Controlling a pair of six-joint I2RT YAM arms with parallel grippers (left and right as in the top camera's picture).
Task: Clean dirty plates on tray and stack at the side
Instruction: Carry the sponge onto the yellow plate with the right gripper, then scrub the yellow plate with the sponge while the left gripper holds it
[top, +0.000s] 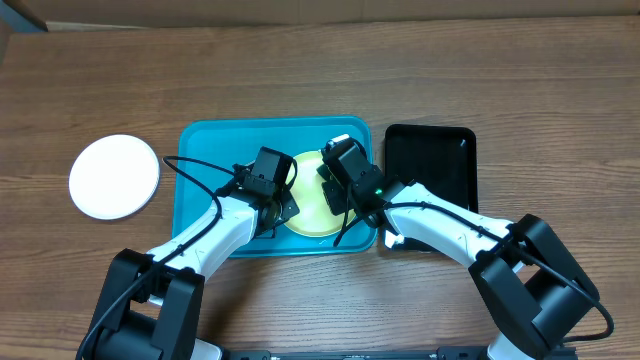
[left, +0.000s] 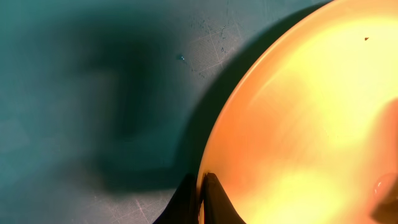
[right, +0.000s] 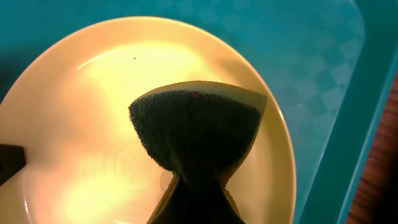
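Note:
One pale yellow-green plate (top: 305, 190) lies in the turquoise tray (top: 200, 140). My left gripper (top: 283, 207) is shut on this plate's left rim; in the left wrist view its two dark fingertips (left: 202, 186) pinch the plate's edge (left: 311, 124) over the tray floor (left: 93, 93). My right gripper (top: 335, 190) is shut on a sponge (right: 196, 130), dark green on the face and yellow behind, held over the right half of the plate (right: 93, 124). A small dark speck sits near the plate's top. A white plate (top: 114, 177) rests on the table left of the tray.
A glossy black tray (top: 430, 165) stands right next to the turquoise tray. The turquoise tray's raised rim (right: 323, 74) runs close past the plate on the right, with wooden table beyond it. Both arms reach in from the near edge.

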